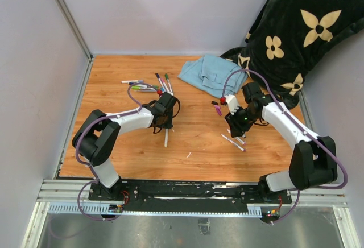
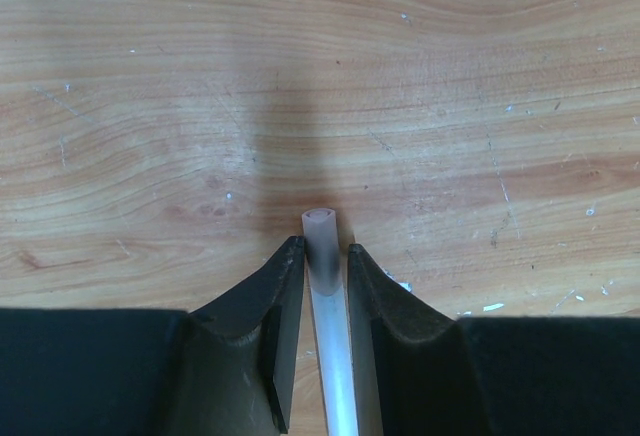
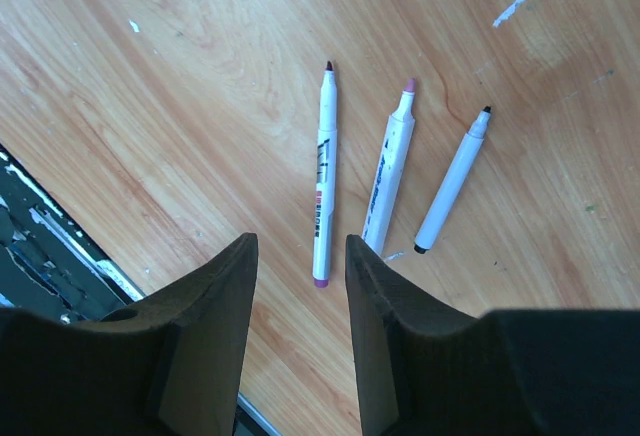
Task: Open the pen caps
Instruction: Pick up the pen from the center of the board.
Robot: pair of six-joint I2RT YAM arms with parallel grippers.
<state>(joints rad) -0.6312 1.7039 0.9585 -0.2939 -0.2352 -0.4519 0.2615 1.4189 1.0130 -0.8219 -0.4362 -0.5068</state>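
Top: left hand (image 1: 165, 124) about to clamp marker (image 1: 166, 139), barrel poking out toward near edge. Capped markers (image 1: 161, 83) piled just beyond it. Loose caps (image 1: 218, 110) lie beside right hand (image 1: 234, 124).

Left wrist: fingers (image 2: 285, 296) straddle barrel close to its end; cap end hidden. Risk: with so short a grip, marker pivots or slips when cap is tugged.

Right wrist: hand partly open, empty, above three uncapped markers (image 3: 323, 191) on bench (image 3: 150, 76).

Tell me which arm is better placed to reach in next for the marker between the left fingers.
Right, probably. The left gripper is about to shut on the white marker, so it is occupied; the right gripper is open and empty over three uncapped markers.
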